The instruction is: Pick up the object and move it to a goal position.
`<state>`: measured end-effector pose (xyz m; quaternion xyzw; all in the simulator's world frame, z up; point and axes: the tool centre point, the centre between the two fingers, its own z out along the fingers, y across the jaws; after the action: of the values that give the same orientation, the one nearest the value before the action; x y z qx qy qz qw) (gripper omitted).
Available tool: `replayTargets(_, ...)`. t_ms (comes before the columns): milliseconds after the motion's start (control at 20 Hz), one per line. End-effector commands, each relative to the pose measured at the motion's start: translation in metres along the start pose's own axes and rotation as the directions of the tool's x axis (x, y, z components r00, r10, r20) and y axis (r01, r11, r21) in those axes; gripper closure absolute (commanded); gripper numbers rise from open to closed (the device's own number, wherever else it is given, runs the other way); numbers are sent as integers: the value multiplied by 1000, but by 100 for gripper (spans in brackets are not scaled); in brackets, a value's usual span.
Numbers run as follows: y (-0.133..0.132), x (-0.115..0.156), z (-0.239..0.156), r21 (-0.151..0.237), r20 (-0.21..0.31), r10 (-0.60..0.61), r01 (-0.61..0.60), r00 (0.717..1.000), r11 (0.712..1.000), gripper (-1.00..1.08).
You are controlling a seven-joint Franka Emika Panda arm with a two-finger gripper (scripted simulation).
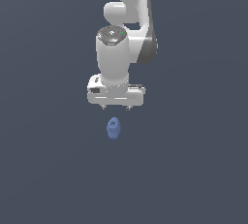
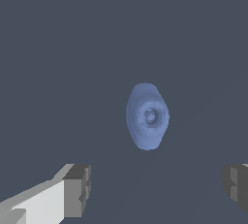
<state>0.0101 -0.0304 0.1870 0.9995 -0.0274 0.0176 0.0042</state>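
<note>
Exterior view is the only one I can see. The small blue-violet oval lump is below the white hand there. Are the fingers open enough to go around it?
Observer: Yes. In the wrist view the two grey fingers stand far apart, and the small blue-violet oval lump is much narrower than the gap.
Operator: Is the white hand touching the lump already?
Observer: No. In the wrist view the lump lies beyond the fingertips, with bare ground between.
Operator: Is the lump centred in the gap?
Observer: Roughly, as the wrist view shows it. Its round dimple faces that camera.
</note>
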Motion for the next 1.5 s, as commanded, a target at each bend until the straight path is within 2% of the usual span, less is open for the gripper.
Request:
replayTargets(0,0,0,0,0,0,0,0,1000,1000,-92)
replayTargets(550,-23,16,-26,26,-60,10,-9,998,1000,-92)
replayTargets(950,-14,18,-8,21,-39,1,0,999,1000,-92)
replayTargets(1450,10,23,47,10,20,-28,28,999,1000,-92)
